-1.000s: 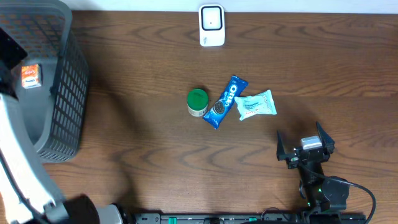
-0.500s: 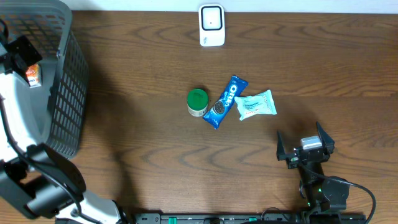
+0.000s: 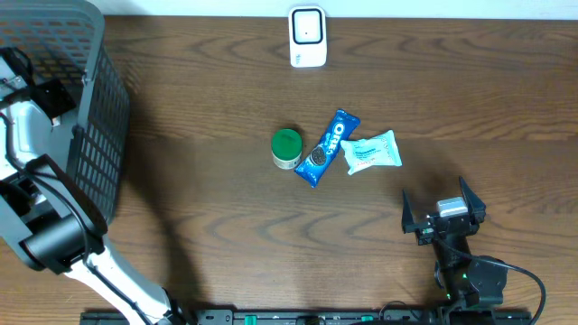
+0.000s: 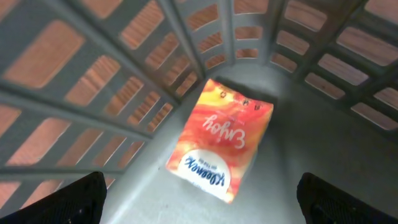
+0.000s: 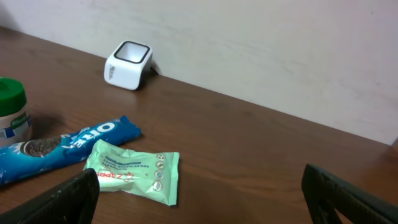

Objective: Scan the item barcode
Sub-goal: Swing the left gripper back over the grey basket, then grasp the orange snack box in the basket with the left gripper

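1. Left arm has swung further over the basket (image 3: 101,135), and the orange packet (image 4: 221,140), in plain overhead view a second ago, is now hidden beneath it.
2. Left hand (image 4: 211,205) is spread wide and holds nothing. The orange packet lies flat on the basket floor below it.
3. Right hand (image 3: 441,209) has not moved. It is wide and empty at the near right of the counter (image 3: 208,208).
4. Mid-counter, a green-lidded jar (image 3: 286,147), an Oreo pack (image 3: 327,148) and a pale green packet (image 3: 371,151) lie close together.
5. White scanner (image 3: 307,37) stands at the far edge.
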{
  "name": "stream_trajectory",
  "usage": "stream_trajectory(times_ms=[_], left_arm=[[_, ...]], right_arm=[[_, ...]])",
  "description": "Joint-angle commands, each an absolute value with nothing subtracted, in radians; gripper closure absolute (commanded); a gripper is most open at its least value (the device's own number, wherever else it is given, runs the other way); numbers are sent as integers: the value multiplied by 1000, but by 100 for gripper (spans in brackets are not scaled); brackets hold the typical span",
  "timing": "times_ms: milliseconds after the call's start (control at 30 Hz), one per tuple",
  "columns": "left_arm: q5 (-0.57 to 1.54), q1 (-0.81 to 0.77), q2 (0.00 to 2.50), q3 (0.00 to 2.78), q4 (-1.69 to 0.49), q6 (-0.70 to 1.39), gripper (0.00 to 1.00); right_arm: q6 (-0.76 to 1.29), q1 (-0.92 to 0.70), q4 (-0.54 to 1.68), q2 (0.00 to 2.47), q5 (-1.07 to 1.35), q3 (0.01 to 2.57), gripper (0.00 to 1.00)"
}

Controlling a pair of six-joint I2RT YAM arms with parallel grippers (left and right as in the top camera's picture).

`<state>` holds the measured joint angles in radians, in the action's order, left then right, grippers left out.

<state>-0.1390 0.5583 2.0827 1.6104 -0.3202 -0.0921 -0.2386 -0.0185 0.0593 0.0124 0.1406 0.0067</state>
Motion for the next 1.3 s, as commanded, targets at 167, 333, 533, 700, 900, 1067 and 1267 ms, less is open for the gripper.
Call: stream_trajectory(times_ms=[167, 333, 533, 700, 900, 1067, 1267], left_arm=[[-138, 560, 2167, 1605, -241, -165, 2], [-88, 560, 2210, 1605, -221, -184, 2], [-44, 561, 2270, 1605, -203, -186, 2], [-43, 565, 2319, 1605, -199, -186, 2], [-33, 579, 2348, 1605, -200, -186, 1], [-33, 586, 2348, 1605, -215, -186, 48], [-34, 590, 2337, 1605, -234, -182, 67]], right_arm=[[-240, -15, 63, 7, 140, 6, 1], [-240, -15, 63, 7, 140, 6, 1], [-240, -15, 64, 7, 140, 6, 1], [-240, -15, 64, 7, 140, 6, 1], [-240, -15, 64, 7, 140, 6, 1], [-240, -15, 63, 7, 140, 6, 1], [-240, -15, 63, 7, 140, 6, 1]])
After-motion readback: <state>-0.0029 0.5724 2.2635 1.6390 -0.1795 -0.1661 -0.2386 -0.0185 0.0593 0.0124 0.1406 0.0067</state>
